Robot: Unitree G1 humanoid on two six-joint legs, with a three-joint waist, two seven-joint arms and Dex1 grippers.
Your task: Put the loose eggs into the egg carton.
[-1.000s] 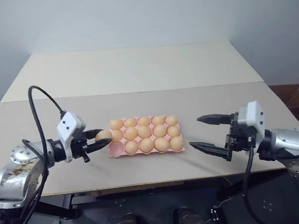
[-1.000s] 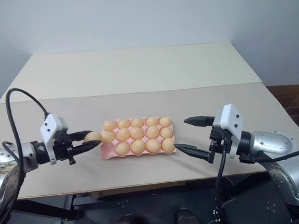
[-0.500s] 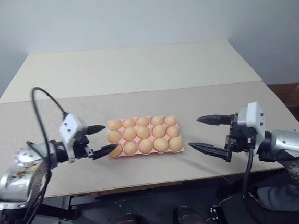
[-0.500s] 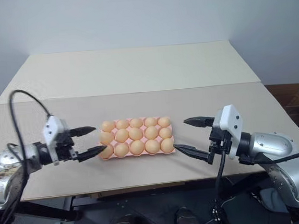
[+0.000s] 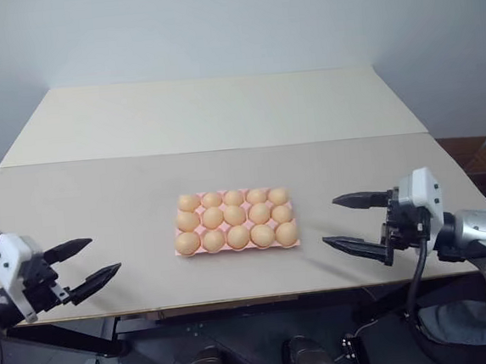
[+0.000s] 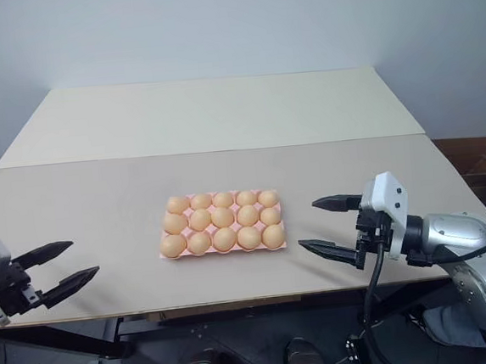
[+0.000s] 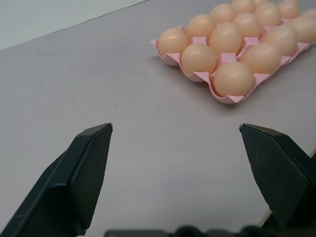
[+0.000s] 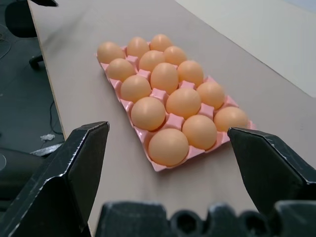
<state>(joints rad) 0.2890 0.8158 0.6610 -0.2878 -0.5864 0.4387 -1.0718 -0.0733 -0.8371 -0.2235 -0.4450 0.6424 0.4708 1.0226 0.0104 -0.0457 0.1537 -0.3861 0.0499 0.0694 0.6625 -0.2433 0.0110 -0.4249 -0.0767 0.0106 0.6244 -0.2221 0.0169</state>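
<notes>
Claws first: the left gripper of 2 black fingers hangs with its jaws spread wide and nothing between them, low over the near left edge of the pale beige tabletop, well apart from the flat pink moulded egg carton. A second ago this same claw was pinched on a small tan-orange oval egg at the carton's left end; half a second ago it had let go beside that end, and it has since drawn back and outward to the table's edge. In the left wrist view its fingertips stand far apart with only bare table between them, the carton lying beyond

The right gripper of 2 black fingers is likewise released, jaws wide, empty, hovering just off the carton's right end without touching it. It has barely shifted over the same second

Outward from the claws, the smooth tan-orange eggs sit in the carton in 3 rows of 5, and I count 15 of them, so every cup appears filled. The near-left cup, where the left claw was working, now carries its egg. The carton rests flat near the middle of the tabletop's front half, and no egg lies loose on the surface around it

My reading is that the last placement has been made and the task looks complete; with both claws unloaded and clear, nothing seems left to pick up
</notes>
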